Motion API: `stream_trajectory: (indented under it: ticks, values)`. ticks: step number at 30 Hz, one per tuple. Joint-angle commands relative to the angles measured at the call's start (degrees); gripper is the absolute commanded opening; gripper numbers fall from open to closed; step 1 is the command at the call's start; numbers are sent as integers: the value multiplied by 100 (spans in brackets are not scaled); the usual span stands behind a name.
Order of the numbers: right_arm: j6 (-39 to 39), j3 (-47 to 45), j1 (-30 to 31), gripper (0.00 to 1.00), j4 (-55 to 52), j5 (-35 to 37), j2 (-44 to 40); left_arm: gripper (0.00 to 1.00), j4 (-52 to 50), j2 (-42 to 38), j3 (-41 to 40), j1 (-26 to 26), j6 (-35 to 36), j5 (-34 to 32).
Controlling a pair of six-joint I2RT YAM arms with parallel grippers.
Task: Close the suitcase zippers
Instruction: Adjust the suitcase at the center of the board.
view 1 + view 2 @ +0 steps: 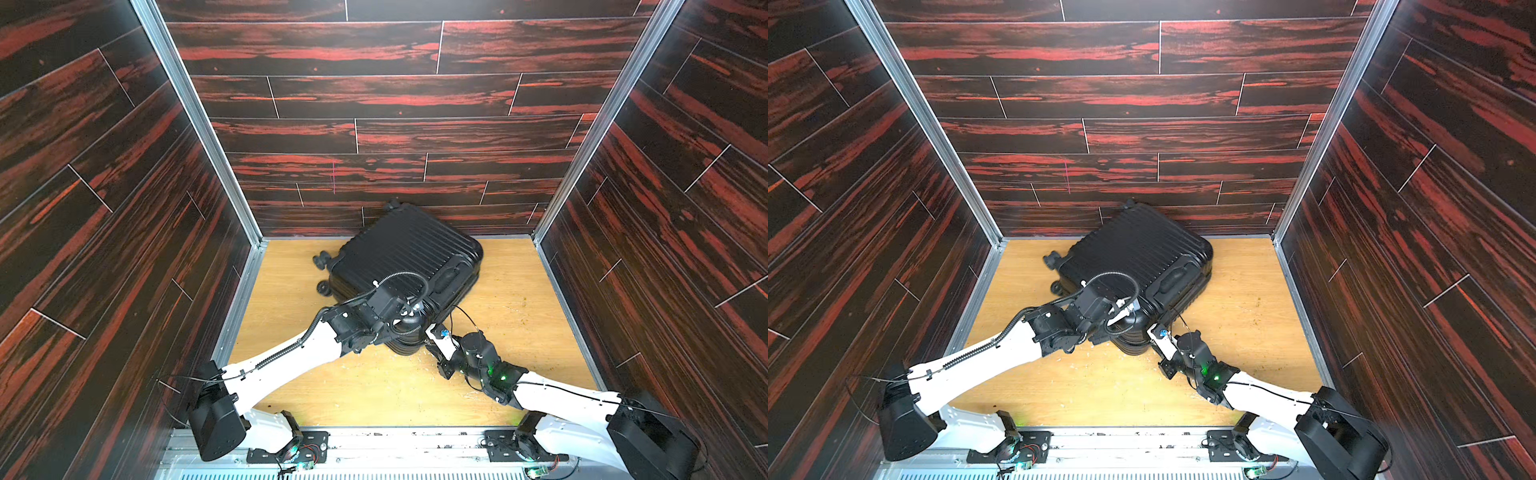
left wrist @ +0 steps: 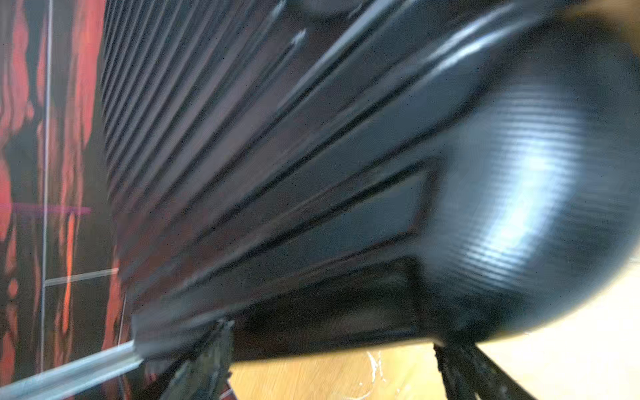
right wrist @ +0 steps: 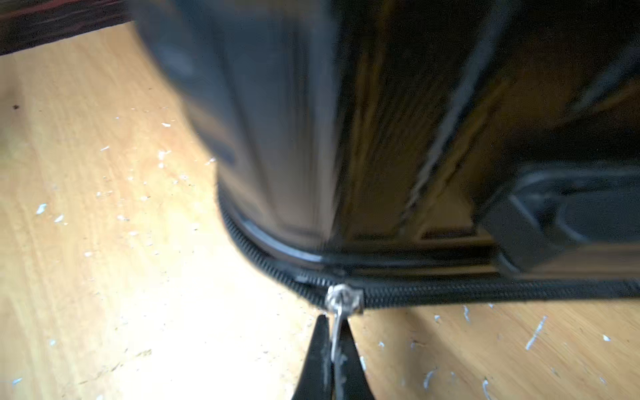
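Note:
The black ribbed suitcase [image 1: 409, 257] [image 1: 1138, 253] lies flat on the wooden floor, its shells together and its wheels toward the left wall. My left gripper [image 1: 409, 318] [image 2: 332, 367] is open wide over the near corner of the suitcase [image 2: 311, 207], its fingertips [image 2: 214, 360] against the shell's edge. My right gripper [image 1: 429, 329] [image 3: 334, 323] is at that same corner, low by the floor, shut on the silver zipper pull [image 3: 337, 327]. Beside the slider [image 3: 344, 298], the zipper track [image 3: 485, 294] is joined on one side and parted round the corner on the other.
Dark red-and-black panelled walls [image 1: 374, 124] enclose the wooden floor [image 1: 519, 316] on three sides. The suitcase's far corner reaches the back wall. Metal rails [image 1: 237, 316] run along the floor edges. White flecks [image 3: 162, 156] litter the floor near the case.

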Motion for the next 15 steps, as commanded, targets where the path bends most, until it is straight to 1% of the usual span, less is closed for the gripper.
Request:
stream_trajectory:
  ticks: [1,3,5,8,11,13,14,15]
  values:
    - [-98,95,501,0,747,-1342,-143,92,1846,152,217,164,-429,-423]
    - [-27,79,501,0,662,-1027,-123,92,1822,60,154,164,-364,-341]
    - [32,58,494,0,609,-839,-125,92,1752,-86,55,164,-258,-41]
    - [157,-35,442,0,661,-776,-133,94,1269,-275,0,164,118,875]
    - [240,-71,405,0,609,-568,-166,96,783,-432,-28,181,500,1595]
    - [276,-99,387,0,532,-324,-199,99,502,-496,-8,190,740,1835]
    - [295,-92,374,0,460,-196,-208,100,426,-515,51,220,745,1840]
    - [313,-75,363,0,361,-41,-210,100,442,-526,147,292,589,1783]
